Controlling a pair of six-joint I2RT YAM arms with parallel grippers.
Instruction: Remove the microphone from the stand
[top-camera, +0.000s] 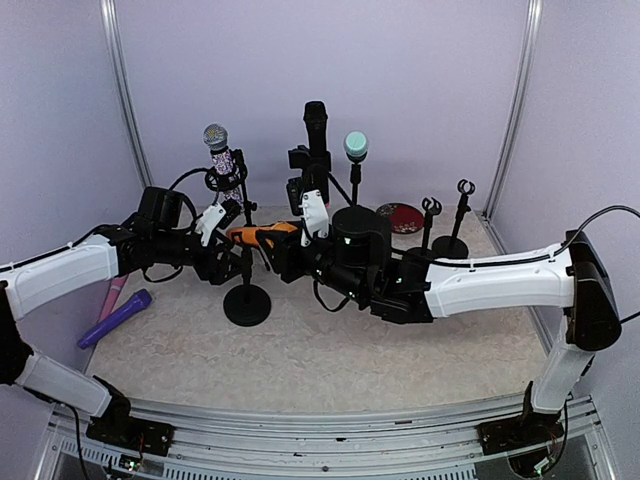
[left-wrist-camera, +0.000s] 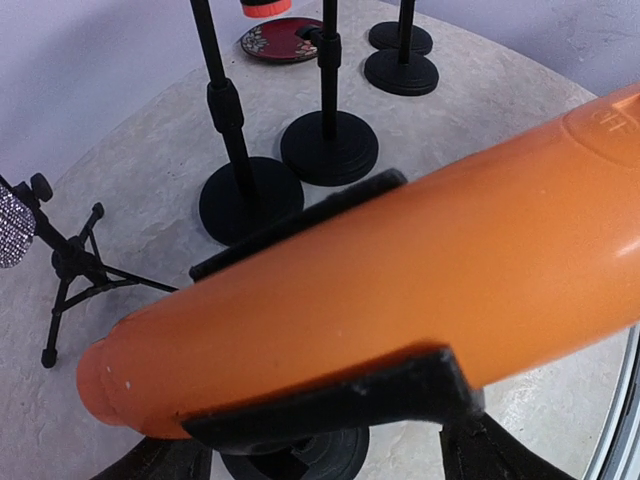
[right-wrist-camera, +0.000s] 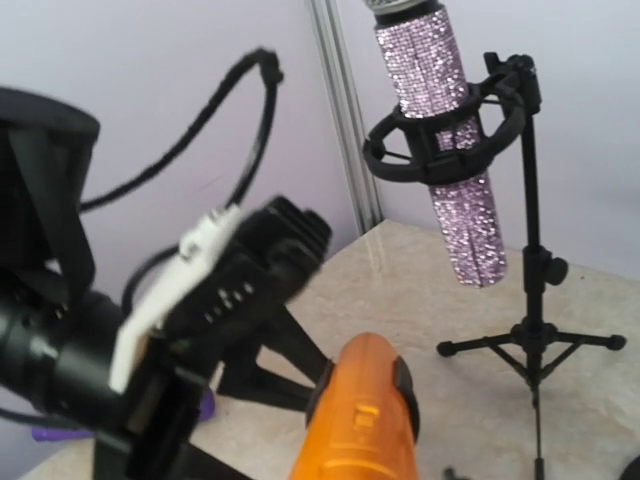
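Left gripper (top-camera: 218, 240) straddles the orange microphone (top-camera: 262, 233) near its narrow tail, with pads (left-wrist-camera: 330, 400) lying along the body on either side. Whether it squeezes or merely brackets, we cannot tell. We judge it sits there to take over the microphone. Right gripper (top-camera: 305, 235) is at the opposite end, probably to steady it for that. Its fingers are hidden from us, so we cannot tell its hold either. We find the microphone held roughly level in the air, well above the desk (top-camera: 400, 350), free of the clip's collar. It is smooth, glossy orange plastic, tapering to a rounded end, with a moulded mark too small to read.
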